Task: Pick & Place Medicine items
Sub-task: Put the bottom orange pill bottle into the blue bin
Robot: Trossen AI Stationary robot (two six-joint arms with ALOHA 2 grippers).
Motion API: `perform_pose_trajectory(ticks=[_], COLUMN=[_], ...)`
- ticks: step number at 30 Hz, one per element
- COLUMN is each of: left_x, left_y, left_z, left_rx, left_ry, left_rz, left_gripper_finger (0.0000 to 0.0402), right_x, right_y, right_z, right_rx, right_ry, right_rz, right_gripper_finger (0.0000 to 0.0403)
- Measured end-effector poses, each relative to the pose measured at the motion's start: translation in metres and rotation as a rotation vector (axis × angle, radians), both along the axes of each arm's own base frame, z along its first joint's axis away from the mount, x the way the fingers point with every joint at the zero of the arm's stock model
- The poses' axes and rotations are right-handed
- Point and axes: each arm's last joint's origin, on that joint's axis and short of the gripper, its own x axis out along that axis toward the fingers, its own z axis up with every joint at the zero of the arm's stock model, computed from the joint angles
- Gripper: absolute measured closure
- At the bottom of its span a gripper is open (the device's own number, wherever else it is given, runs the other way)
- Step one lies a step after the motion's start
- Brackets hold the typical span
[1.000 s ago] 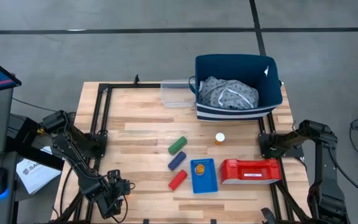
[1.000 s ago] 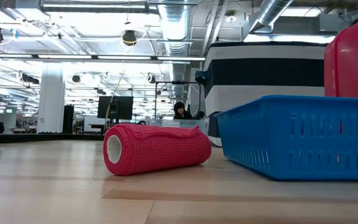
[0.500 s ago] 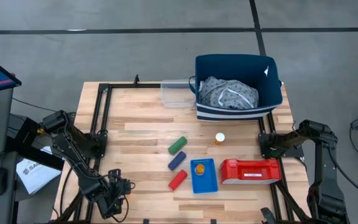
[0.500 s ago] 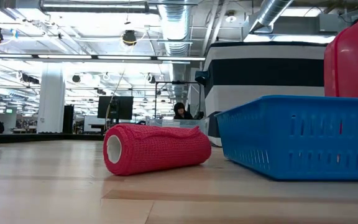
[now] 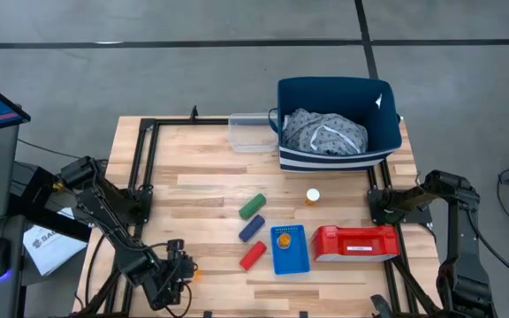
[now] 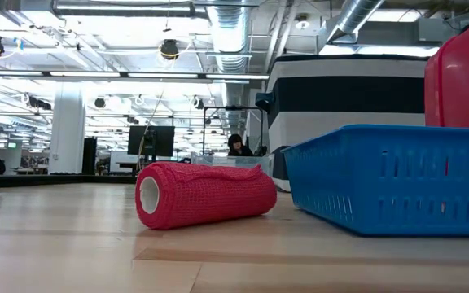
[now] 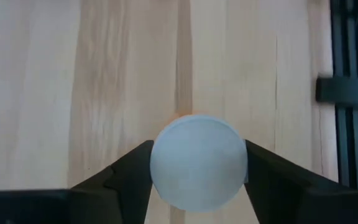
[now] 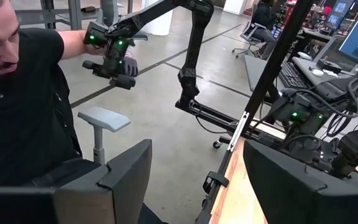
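Seen from above: left hand [image 5: 177,272] low over the near left part of the pale wooden tabletop [image 5: 193,185], left of the red bandage roll [image 5: 253,255]. Green bandage roll [image 5: 253,206] and blue bandage roll [image 5: 252,228] lined up beyond the red one. One small orange pill bottle with a white round cap [image 5: 313,196] standing on the wood right of the green roll, apart from it. Another orange pill bottle [image 5: 283,238] lying inside the small blue plastic basket [image 5: 291,261], with a red plastic case [image 5: 356,242] just beside that basket on its right. Navy fabric bin holding grey cloth [image 5: 338,124] at the far edge, a clear plastic container [image 5: 252,132] touching its left side. Right hand [image 5: 385,205] parked at the right edge, near the red case.

From table height: red bandage roll lying on its side, blue basket [image 6: 397,176] to its right, a seated person [image 6: 237,146] far behind.

Left wrist camera: dark fingers [image 7: 132,171] closed against both sides of a white-capped pill bottle [image 7: 198,160], a sliver of orange showing past the cap, bare wood beyond.

Right wrist camera: fingers [image 8: 126,171] spread wide apart, nothing between them; a person in a black shirt [image 8: 23,112] close by.
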Motion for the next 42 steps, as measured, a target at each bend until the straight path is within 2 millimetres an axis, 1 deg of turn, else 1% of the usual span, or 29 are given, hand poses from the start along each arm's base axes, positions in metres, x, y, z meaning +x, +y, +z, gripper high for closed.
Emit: perform_pose_trajectory(ticks=[4, 10, 13, 17, 22, 27, 30, 32, 35, 37, 42], left_x=[0.015, 0.044, 0.061, 0.086, 0.111, 0.129, 0.136, 0.140, 0.148, 0.155, 0.184], left_y=[0.004, 0.014, 0.022, 0.036, 0.058, 0.080, 0.088, 0.088, 0.085, 0.082, 0.067], left_z=[0.003, 0.009, 0.014, 0.023, 0.032, 0.040, 0.043, 0.043, 0.038, 0.034, 0.028], left_rx=[0.013, 0.049, 0.075, 0.122, 0.162, 0.157, 0.144, 0.148, 0.155, 0.156, 0.169], left_ry=[-0.073, -0.190, -0.260, -0.373, -0.468, -0.538, -0.582, -0.612, -0.624, -0.610, -0.611], left_rz=[-0.032, -0.090, -0.135, -0.194, -0.242, -0.272, -0.280, -0.291, -0.315, -0.328, -0.389], left_gripper_finger=[0.0202, 0.0185, 0.0194, 0.0201, 0.0184, 0.0196, 0.0200, 0.0194, 0.0186, 0.0187, 0.0198], right_x=[-0.001, -0.001, -0.002, -0.004, -0.008, -0.008, -0.008, -0.008, -0.008, -0.008, -0.008], right_y=[0.000, 0.000, 0.001, 0.001, 0.003, 0.003, 0.003, 0.003, 0.003, 0.003, 0.003], right_z=[0.000, 0.000, 0.000, 0.000, 0.000, 0.000, 0.000, 0.000, 0.000, -0.001, -0.001], right_rx=[0.002, 0.001, 0.001, 0.001, 0.007, 0.007, 0.007, 0.007, 0.005, 0.003, 0.003], right_ry=[0.001, 0.001, 0.001, 0.001, 0.003, 0.003, 0.003, 0.004, 0.004, 0.004, 0.005], right_rz=[0.001, 0.003, 0.005, 0.011, 0.020, 0.019, 0.019, 0.019, 0.019, 0.019, 0.019], right_gripper_finger=[0.0152, 0.0152, 0.0152, 0.0152, 0.0152, 0.0152, 0.0152, 0.0152, 0.0152, 0.0152, 0.0152])
